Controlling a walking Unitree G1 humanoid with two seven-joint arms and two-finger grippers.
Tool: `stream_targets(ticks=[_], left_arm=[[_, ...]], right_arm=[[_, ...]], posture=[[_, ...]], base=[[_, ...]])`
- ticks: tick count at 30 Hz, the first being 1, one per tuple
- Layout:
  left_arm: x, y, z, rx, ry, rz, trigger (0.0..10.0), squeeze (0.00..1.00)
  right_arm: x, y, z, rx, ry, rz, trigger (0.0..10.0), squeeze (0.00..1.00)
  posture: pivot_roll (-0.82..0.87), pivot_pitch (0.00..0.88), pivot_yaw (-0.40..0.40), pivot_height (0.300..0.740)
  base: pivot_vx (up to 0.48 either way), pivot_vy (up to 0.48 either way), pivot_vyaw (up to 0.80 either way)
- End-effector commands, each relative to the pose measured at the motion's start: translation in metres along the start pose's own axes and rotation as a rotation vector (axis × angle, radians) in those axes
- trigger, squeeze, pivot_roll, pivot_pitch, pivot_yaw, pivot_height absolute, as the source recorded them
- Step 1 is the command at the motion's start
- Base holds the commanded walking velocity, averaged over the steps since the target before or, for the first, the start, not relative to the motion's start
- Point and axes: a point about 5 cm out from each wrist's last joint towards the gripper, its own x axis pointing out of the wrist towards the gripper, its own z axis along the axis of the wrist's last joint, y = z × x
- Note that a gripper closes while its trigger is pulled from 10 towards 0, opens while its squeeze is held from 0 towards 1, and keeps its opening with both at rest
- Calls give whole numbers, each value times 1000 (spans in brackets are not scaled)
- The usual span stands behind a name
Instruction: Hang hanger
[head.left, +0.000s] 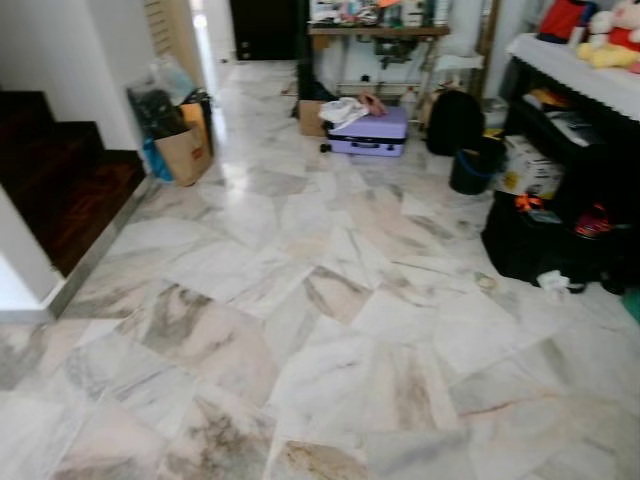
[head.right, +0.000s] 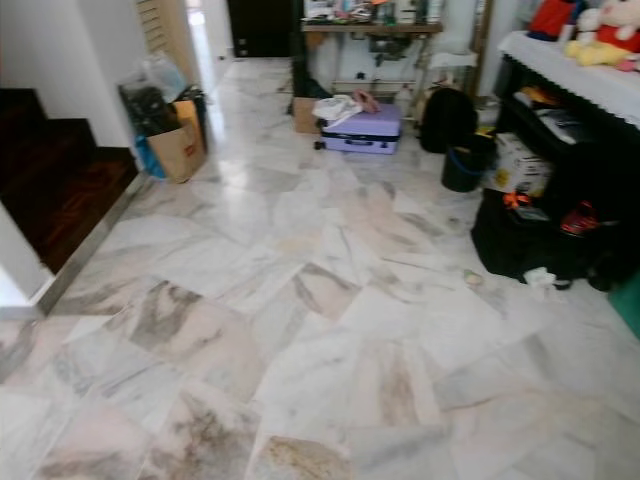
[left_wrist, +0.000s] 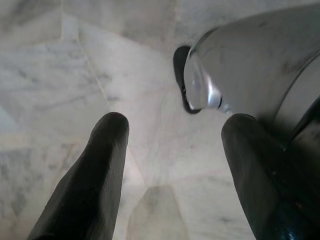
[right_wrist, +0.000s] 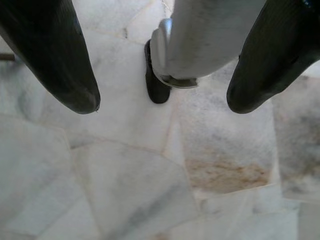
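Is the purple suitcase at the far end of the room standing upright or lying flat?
Lying flat. The purple suitcase rests on its broad side on the marble floor, with a pale cloth heaped on top.

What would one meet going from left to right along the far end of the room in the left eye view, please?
Dark staircase → brown paper bag → cardboard box → lilac suitcase → black backpack → dark bucket → black shelf unit with soft toys on top.
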Motion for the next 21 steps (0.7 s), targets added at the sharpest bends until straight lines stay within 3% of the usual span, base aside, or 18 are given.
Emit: stream_targets(ticks=[1,21], left_arm=[[0,29,69,-119,-191,26,10000,0],[0,28,68,-37,-179,17,10000,0]], right_arm=[[6,2,78,-26,-134,159,10000,0],[6,3,74,-61,-122,167,10000,0]], posture=[[143,40,-9,740],[153,9,-5,740]], base=[[0,0,-769],[0,0,-766]])
